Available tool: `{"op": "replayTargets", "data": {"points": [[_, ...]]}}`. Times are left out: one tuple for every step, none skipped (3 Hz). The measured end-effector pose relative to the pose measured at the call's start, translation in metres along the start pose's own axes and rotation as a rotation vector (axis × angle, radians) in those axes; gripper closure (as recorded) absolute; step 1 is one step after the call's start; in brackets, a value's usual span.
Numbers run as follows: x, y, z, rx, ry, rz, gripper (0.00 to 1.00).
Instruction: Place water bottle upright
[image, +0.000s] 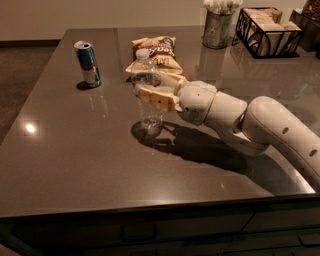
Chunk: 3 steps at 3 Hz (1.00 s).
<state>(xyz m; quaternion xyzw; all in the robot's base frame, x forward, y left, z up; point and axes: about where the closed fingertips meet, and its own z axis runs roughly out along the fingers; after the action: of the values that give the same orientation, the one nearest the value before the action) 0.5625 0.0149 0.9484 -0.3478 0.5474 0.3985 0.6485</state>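
Observation:
The water bottle (151, 113), clear with a white cap, stands upright on the dark table (90, 150), a little left of its middle. Its base rests on the surface. My gripper (145, 85) reaches in from the right at the bottle's mid height. One cream finger (156, 98) is on the near side of the bottle and the other is on the far side. The gripper is opening around the bottle's body. The label band is only partly hidden behind the fingers.
A blue and silver can (88, 63) stands at the back left. A chip bag (156, 52) lies just behind the bottle. A metal cup (218, 27) and a black wire basket (267, 31) stand at the back right. My arm (260, 130) crosses the table's right side.

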Motion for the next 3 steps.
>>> {"op": "replayTargets", "data": {"points": [[0.0041, 0.0009, 0.0002, -0.022, -0.021, -0.008, 0.58], [0.0039, 0.0023, 0.0017, -0.026, -0.022, -0.009, 0.35], [0.0033, 0.0044, 0.0040, -0.031, -0.022, -0.010, 0.04]]}}
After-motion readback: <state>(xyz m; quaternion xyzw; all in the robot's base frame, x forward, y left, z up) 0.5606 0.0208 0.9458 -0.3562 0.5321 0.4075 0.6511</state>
